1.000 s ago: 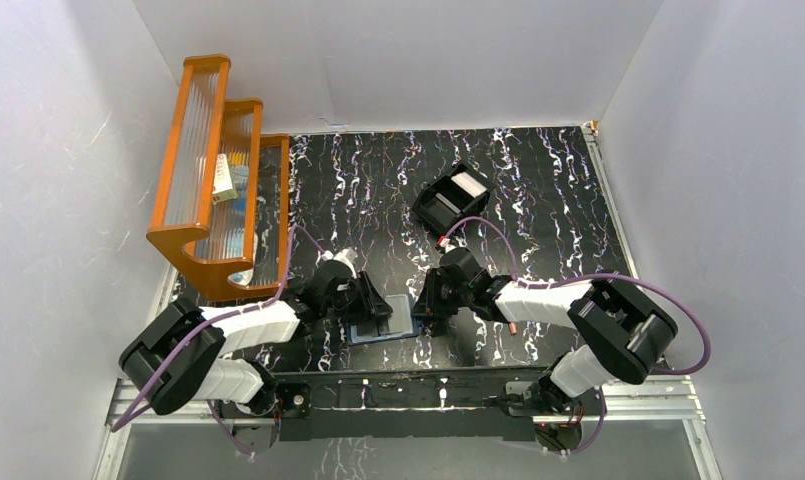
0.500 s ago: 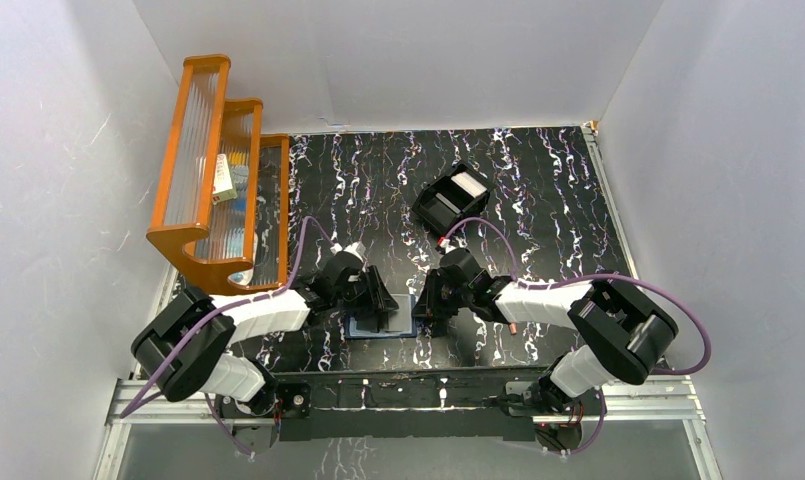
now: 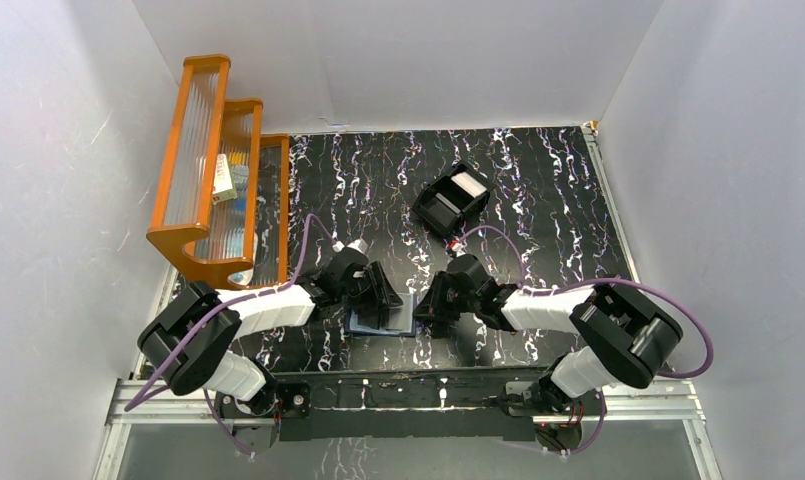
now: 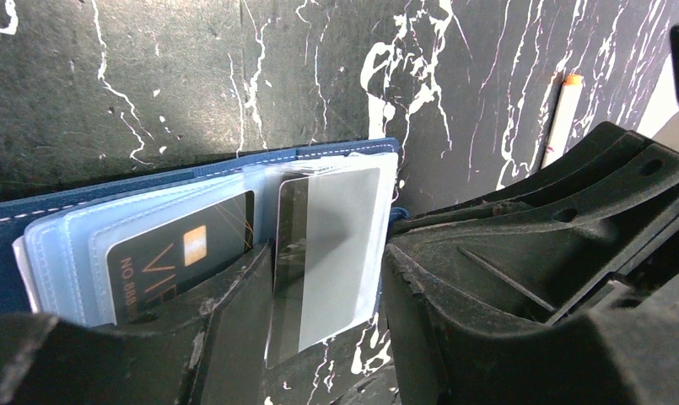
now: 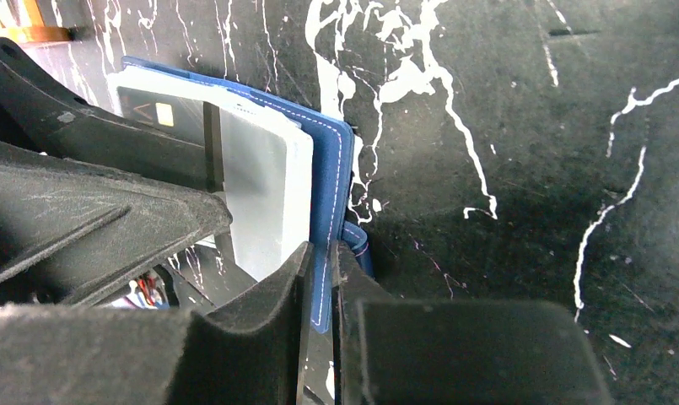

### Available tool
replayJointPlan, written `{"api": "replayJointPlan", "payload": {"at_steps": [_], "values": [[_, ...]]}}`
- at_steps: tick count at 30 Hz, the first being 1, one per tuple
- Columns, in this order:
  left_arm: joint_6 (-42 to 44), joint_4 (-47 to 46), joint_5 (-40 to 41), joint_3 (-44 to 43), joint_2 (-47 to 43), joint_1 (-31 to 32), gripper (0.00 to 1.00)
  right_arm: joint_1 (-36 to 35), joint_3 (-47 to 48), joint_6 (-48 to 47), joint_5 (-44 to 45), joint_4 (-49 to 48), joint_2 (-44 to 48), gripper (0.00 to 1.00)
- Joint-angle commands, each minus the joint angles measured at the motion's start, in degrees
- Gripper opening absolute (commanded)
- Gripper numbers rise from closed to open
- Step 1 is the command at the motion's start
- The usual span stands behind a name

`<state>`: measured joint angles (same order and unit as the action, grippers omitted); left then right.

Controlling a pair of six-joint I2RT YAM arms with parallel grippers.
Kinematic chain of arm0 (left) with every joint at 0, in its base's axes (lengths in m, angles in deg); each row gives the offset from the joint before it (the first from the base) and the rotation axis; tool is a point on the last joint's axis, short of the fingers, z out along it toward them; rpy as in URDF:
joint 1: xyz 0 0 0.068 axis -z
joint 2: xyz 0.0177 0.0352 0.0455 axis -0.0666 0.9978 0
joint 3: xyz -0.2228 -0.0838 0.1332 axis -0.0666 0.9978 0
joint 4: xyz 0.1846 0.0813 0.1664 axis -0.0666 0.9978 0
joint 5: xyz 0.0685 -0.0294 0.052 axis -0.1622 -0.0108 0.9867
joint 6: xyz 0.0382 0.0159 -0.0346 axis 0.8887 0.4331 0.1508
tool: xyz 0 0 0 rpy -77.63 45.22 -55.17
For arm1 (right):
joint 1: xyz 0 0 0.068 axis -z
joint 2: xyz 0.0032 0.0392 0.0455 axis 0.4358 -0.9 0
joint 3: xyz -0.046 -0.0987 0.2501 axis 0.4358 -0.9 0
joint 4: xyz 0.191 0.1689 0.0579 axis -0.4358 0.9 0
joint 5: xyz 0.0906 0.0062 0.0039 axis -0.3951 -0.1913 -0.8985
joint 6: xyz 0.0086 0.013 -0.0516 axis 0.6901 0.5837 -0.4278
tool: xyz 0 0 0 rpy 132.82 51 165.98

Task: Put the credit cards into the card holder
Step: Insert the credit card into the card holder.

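The navy card holder (image 3: pixel 383 322) lies open on the table between my two grippers. In the left wrist view its blue cover (image 4: pixel 192 167) holds a dark card (image 4: pixel 175 253) in a clear slot. A pale grey card (image 4: pixel 331 236) with a dark stripe sits partly in the right-hand slot. My left gripper (image 4: pixel 327 337) spans this card's width, a finger against each long edge. It is at the wallet's left in the top view (image 3: pixel 384 298). My right gripper (image 5: pixel 321 329) is shut on the wallet's blue cover edge (image 5: pixel 331 186), beside the grey card (image 5: pixel 264 202). It is at the wallet's right in the top view (image 3: pixel 426 310).
A black open-top box (image 3: pixel 451 198) with a white card inside stands behind the grippers. An orange stepped rack (image 3: pixel 213 170) with small items fills the back left. A thin pale stick (image 4: pixel 559 118) lies right of the wallet. White walls enclose the table.
My left gripper has moved right, over the wallet. The right gripper has turned slightly while staying on the wallet's edge.
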<state>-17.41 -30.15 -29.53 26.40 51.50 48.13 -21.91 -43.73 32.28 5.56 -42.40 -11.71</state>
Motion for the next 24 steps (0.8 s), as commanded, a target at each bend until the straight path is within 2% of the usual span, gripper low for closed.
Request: {"api": "replayJointPlan", "payload": {"at_steps": [1,6,12,14,19,24], "values": [[-5.89,-3.61,-7.95,-2.58,2.01,1.75,0.47,-0.68,-1.51,4.31,0.63,-4.78,0.30,0.20],[-5.91,-1.74,-6.95,-4.07,3.92,3.45,0.47,-0.68,-1.77,5.66,2.06,-5.78,0.28,0.20],[-7.93,-5.36,-9.12,-3.87,4.48,4.02,0.48,-0.68,-1.71,6.70,3.37,-6.06,1.39,0.24],[-6.67,-1.64,-7.40,-5.18,3.19,4.02,0.49,-0.67,-0.91,5.52,4.31,-3.28,2.34,0.25],[0.44,14.20,2.72,-10.33,-0.61,3.94,0.53,-0.68,1.09,1.62,9.13,5.47,6.60,0.30],[2.18,17.65,4.45,-11.64,-1.43,3.94,0.55,-0.68,1.16,0.66,9.49,6.82,7.29,0.31]]}}
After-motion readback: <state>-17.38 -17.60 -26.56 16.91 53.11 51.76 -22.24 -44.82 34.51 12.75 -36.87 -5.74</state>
